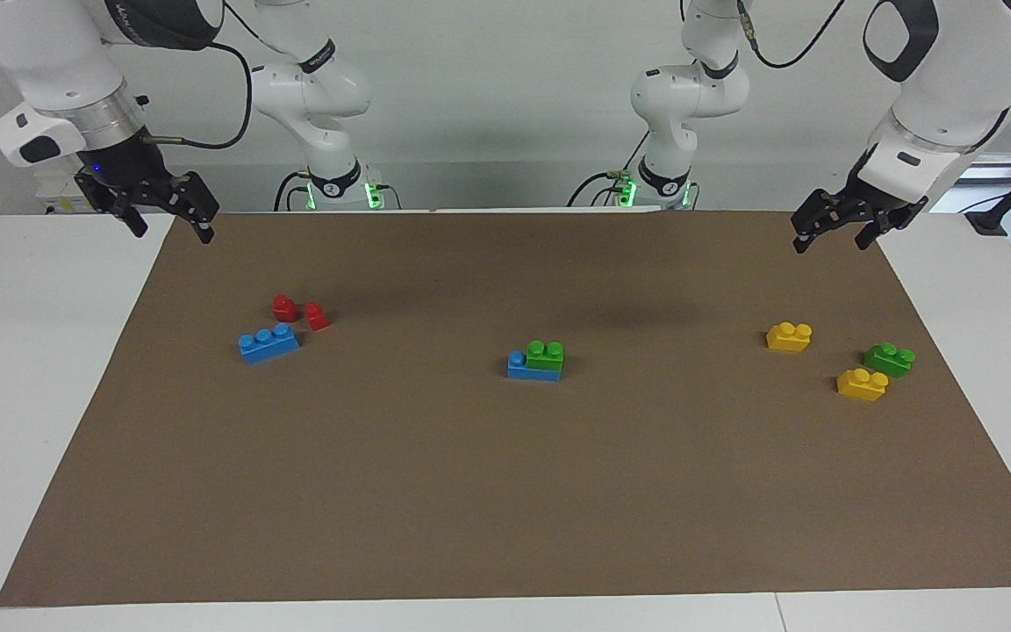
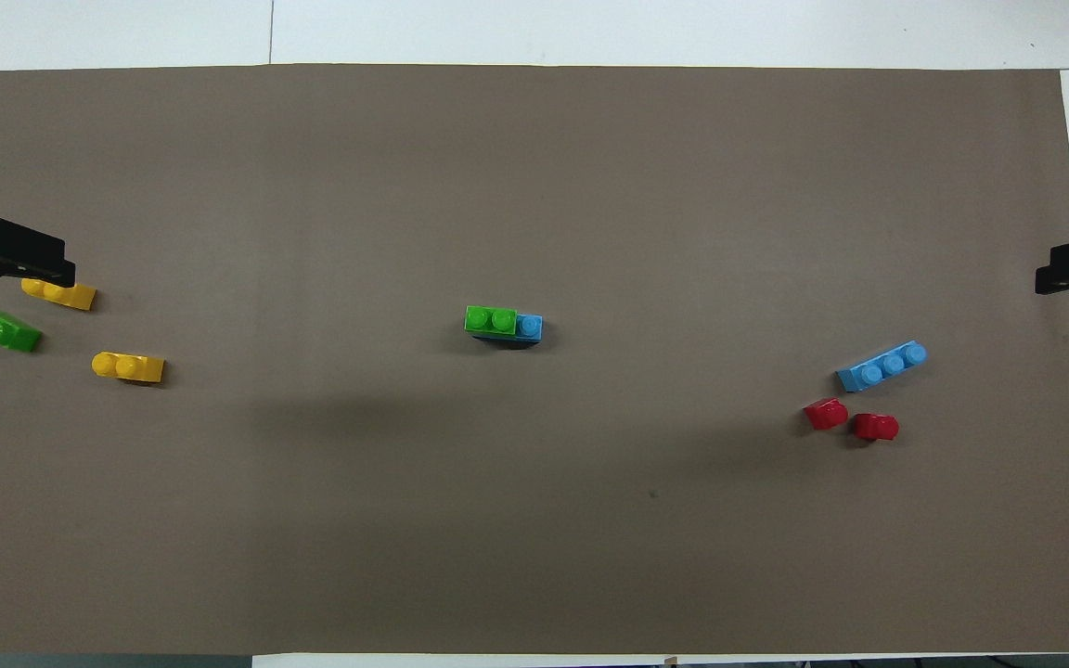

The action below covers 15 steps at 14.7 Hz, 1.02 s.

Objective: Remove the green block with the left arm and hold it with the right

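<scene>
Green block (image 1: 546, 355) mid-surface, seated on blue brick (image 1: 532, 369); left tool (image 1: 835, 230) and right tool (image 1: 165, 209) raised at surface corners, both agape, empty; risks: seizing lookalike green brick (image 1: 889, 359), base lifting unless pinned.

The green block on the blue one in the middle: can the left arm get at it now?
Probably yes. The green block sits on top of a blue block mid-mat with nothing close beside it. The left gripper hangs open over the mat's edge, and its path looks free.
</scene>
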Tool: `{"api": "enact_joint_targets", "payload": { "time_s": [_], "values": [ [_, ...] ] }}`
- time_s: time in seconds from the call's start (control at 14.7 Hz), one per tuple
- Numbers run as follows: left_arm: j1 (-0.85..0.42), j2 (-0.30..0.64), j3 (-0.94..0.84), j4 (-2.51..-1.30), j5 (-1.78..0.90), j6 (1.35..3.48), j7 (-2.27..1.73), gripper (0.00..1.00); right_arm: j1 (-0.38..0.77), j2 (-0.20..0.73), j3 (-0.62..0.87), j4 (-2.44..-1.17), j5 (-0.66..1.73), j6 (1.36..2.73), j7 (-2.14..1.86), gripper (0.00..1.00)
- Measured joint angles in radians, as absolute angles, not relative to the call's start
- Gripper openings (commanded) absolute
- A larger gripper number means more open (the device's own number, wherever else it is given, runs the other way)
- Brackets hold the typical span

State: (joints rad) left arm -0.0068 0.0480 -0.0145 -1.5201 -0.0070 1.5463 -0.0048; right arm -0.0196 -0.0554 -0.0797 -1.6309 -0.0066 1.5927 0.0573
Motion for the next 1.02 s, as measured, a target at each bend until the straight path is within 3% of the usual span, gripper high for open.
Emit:
{"api": "enact_joint_targets", "payload": {
  "time_s": [0.68,1.02],
  "values": [
    [-0.007,0.05,-0.015,-1.52,-0.007,1.555,-0.005,1.0,-0.019,-0.055,-0.065,-1.631,-0.007,1.596,0.051,1.0],
    [-0.007,0.05,-0.015,-1.52,-0.007,1.555,-0.005,1.0,0.02,-0.059,-0.06,-1.704,-0.006,1.731,0.273,1.0]
  ]
}}
